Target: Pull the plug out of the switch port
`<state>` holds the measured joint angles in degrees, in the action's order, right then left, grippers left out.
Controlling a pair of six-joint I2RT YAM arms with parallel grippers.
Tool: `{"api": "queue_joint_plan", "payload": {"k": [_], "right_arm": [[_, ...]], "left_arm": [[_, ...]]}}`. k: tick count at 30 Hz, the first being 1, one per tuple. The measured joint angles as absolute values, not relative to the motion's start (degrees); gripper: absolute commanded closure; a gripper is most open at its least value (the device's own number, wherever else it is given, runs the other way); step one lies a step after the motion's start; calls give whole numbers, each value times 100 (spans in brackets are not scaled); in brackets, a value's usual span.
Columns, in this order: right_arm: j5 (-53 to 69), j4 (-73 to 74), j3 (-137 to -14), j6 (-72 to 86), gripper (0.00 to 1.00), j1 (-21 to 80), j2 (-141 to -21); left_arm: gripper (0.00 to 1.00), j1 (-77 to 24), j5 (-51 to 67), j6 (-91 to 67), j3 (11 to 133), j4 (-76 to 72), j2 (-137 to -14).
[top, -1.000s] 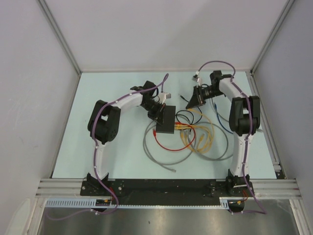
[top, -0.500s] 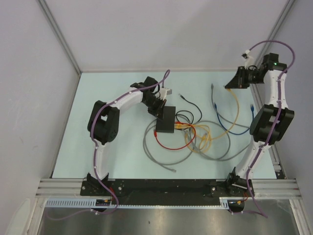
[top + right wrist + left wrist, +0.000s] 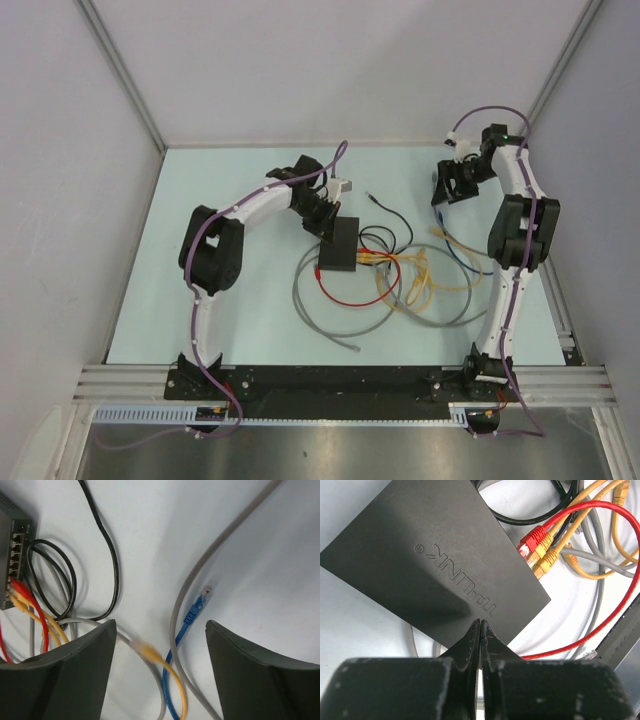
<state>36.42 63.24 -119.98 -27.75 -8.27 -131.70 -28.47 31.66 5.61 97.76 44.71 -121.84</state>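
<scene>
Mid-bench, the switch looks pinned by the closed left hand; the gaping, empty right hand should be sent for the red plug.

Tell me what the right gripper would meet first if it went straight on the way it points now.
Probably the grey cable or the loose yellow plug beside it; both lie on the table in the gap of the open right gripper. Depth is unclear, so I cannot say which.
</scene>
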Motion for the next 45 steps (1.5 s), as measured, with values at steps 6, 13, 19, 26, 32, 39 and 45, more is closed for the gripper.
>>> {"api": "queue_joint_plan", "payload": {"k": [6, 13, 19, 26, 32, 39, 45], "right_arm": [[2982, 6003, -11502, -2543, 18, -561, -12623], [2786, 6285, -8890, -3238, 25, -725, -10431], [2915, 6648, -6576, -5492, 21, -589, -8525], [2792, 6171, -5804, -7129, 24, 316, -8388], [2342, 5551, -5277, -7802, 48, 917, -8788], [1962, 5583, -5131, -8405, 92, 845, -8663], [1951, 6219, -5083, -9233, 100, 569, -7295]], "left_arm": [[92, -2847, 3168, 602, 9776, 4475, -12180], [91, -2847, 3162, 655, 9776, 4558, -12027], [90, -2847, 3164, 657, 9778, 4565, -11924], [90, -2847, 3168, 650, 9778, 4569, -11924], [90, -2840, 3164, 652, 9749, 4556, -11924], [90, -2836, 3159, 655, 9727, 4554, -11924], [90, -2836, 3164, 648, 9727, 4534, -11924]]}}
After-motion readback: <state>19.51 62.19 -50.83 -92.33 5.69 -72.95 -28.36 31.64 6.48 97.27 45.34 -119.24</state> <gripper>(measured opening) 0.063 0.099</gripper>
